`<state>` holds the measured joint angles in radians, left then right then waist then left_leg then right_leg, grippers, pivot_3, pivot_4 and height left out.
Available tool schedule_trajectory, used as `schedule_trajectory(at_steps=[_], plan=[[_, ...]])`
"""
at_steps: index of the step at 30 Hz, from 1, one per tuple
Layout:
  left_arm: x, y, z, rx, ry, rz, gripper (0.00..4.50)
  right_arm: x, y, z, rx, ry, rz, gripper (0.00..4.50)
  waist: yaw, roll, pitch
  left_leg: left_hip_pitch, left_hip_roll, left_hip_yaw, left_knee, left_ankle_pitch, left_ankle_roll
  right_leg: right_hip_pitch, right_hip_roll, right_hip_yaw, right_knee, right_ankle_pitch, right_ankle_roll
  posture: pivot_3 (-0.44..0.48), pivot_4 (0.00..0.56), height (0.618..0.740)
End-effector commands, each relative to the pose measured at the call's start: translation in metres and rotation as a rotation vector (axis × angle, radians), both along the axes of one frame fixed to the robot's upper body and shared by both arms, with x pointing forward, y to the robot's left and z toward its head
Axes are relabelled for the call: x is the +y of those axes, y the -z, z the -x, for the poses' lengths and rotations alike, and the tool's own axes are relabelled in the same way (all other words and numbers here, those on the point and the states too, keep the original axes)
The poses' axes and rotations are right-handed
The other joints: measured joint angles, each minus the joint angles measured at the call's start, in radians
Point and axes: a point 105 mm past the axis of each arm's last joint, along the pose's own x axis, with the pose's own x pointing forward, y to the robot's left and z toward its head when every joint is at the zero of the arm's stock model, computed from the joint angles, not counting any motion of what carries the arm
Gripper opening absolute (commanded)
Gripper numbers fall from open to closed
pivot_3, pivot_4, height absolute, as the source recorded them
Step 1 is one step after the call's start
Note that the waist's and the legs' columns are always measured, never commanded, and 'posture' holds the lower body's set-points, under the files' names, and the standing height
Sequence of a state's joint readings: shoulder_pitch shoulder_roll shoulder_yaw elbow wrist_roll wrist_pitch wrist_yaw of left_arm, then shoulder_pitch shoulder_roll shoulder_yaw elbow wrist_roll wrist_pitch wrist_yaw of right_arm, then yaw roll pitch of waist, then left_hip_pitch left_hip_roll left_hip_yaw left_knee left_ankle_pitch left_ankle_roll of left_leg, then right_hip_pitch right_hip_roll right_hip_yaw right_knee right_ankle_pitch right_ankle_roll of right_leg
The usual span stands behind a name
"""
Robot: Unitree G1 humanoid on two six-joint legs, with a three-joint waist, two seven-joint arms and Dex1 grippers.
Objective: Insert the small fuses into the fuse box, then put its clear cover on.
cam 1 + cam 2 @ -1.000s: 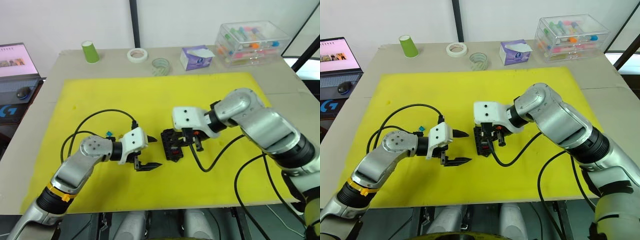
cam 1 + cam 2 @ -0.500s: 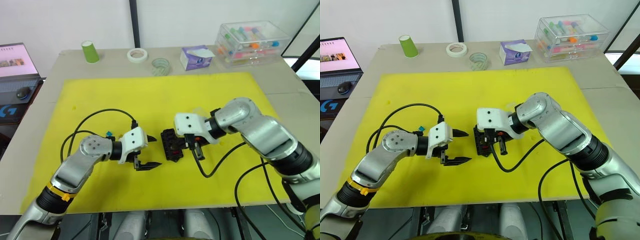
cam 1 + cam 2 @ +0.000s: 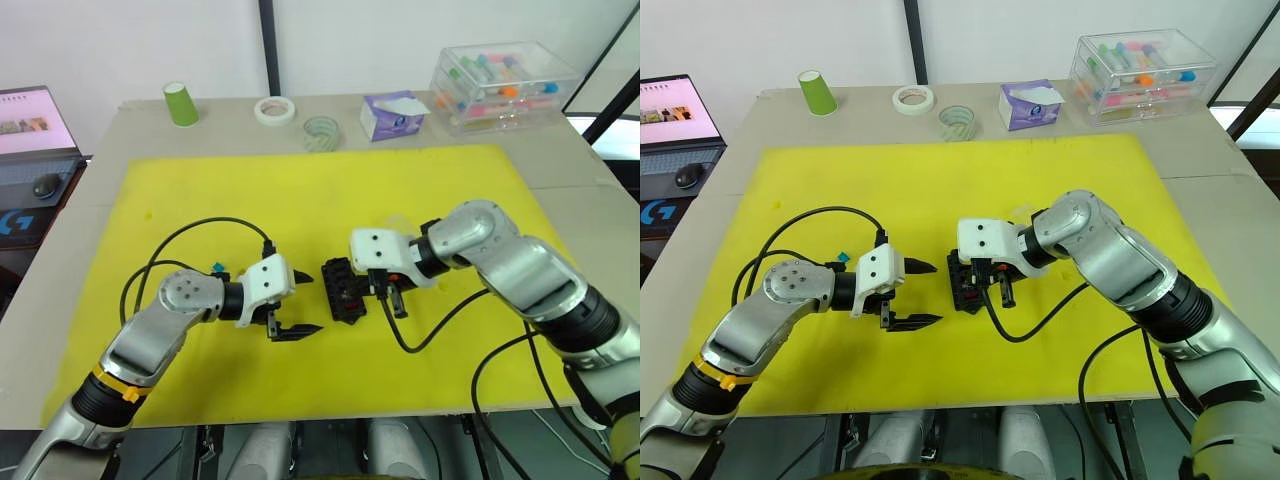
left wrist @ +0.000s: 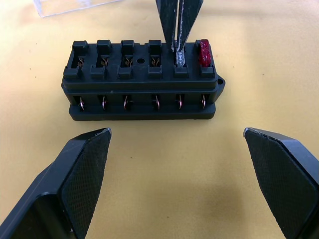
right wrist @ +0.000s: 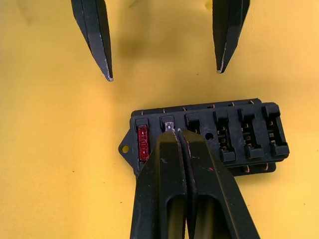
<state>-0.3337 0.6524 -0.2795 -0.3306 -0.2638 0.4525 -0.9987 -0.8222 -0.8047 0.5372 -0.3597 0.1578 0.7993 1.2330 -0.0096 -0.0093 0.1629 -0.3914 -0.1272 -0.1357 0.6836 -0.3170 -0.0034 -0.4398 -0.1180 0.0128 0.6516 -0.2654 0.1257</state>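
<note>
Right gripper (image 5: 178, 133) pinches a grey fuse (image 4: 179, 60) into the fuse box (image 4: 142, 82) mid-mat beside a seated red fuse (image 4: 205, 52), left gripper (image 4: 179, 164) spread nearby; fuses look tiny, slick, light—grip the top.

Green cup (image 3: 181, 103), two tape rolls (image 3: 274, 109), tissue box (image 3: 392, 114), yellow mat (image 3: 300, 190)

Grey fuse (image 4: 180, 59) in fuse box (image 4: 142, 84), mostly hidden behind right end effector (image 4: 178, 47) fingertips.
</note>
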Motion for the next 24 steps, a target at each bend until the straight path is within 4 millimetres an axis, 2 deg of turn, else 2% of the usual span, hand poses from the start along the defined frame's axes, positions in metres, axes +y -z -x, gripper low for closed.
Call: schedule_trajectory(at_steps=[1, 8, 11, 16, 19, 21, 24], plan=[[0.002, -0.011, -0.004, -0.052, -0.004, 0.008, 4.50, -0.006, 0.015, 0.002, 0.020, 0.009, 0.050, 0.02, 0.000, 0.000, 0.000, 0.000, 0.000, 0.000, 0.000, 0.000, 0.000, 0.000, 0.000, 0.000, 0.000, 0.000, 0.000, 0.000, 0.150, 0.740], [0.003, -0.012, -0.004, -0.053, -0.006, 0.008, 4.50, -0.005, 0.014, 0.002, 0.002, -0.004, 0.051, 0.02, 0.000, 0.000, -0.001, 0.001, 0.000, 0.000, 0.000, 0.000, 0.000, 0.001, 0.000, 0.000, 0.000, 0.000, 0.000, 0.000, 0.150, 0.740], [0.005, -0.018, -0.006, -0.054, -0.013, 0.031, 4.50, 0.000, -0.004, 0.002, -0.005, -0.009, -0.026, 0.02, 0.000, 0.000, 0.000, 0.001, 0.000, 0.000, 0.000, 0.000, 0.000, 0.001, 0.000, 0.000, 0.000, 0.000, 0.000, 0.000, 0.150, 0.740], [0.011, -0.041, -0.010, -0.037, -0.029, 0.101, 4.50, 0.003, -0.042, -0.004, -0.068, -0.009, -0.191, 0.02, 0.000, 0.000, 0.000, 0.000, 0.000, 0.000, 0.000, 0.000, 0.000, 0.000, 0.000, 0.000, 0.000, 0.000, 0.000, 0.000, 0.150, 0.740], [0.024, -0.058, -0.011, -0.026, -0.061, 0.121, 4.50, -0.007, -0.058, -0.007, -0.081, 0.032, -0.239, 0.02, -0.001, 0.000, 0.000, 0.000, 0.000, 0.000, 0.000, 0.000, 0.000, 0.000, 0.000, 0.000, 0.000, 0.000, 0.000, 0.000, 0.150, 0.740], [0.050, -0.070, -0.008, -0.006, -0.121, 0.117, 4.50, -0.024, -0.067, -0.009, -0.112, 0.072, -0.256, 0.02, -0.001, 0.000, 0.000, 0.000, 0.000, 0.000, 0.000, 0.000, 0.000, 0.000, 0.000, 0.000, 0.000, 0.000, 0.000, 0.000, 0.150, 0.740], [0.070, -0.078, -0.004, 0.009, -0.173, 0.106, 4.50, -0.041, -0.072, -0.011, -0.120, 0.118, -0.270, 0.02, -0.001, 0.000, 0.000, 0.000, 0.000, 0.000, -0.001, 0.000, 0.000, -0.001, 0.000, 0.000, 0.000, 0.000, 0.000, 0.000, 0.150, 0.740]])
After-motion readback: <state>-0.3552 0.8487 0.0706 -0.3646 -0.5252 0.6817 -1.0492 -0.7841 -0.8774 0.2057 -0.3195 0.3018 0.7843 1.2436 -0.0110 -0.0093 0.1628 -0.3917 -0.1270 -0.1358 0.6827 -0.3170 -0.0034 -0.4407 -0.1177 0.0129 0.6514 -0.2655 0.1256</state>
